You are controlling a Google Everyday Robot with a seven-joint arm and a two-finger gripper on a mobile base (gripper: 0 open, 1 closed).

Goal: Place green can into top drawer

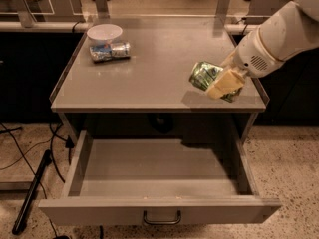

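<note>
The green can [203,75] lies tilted on its side in my gripper [219,85], held just above the right front part of the cabinet top [159,68]. My gripper is shut on the green can, with a tan finger [225,83] across its near side. The white arm comes in from the upper right. The top drawer [157,183] is pulled fully open below the cabinet top. Its inside is bare and its dark handle [162,218] is at the centre of the front panel.
A white bowl [104,33] and a blue-and-white labelled silver can [109,51] lying on its side sit at the back left of the cabinet top. A black pole [31,193] and cables lie on the speckled floor to the left.
</note>
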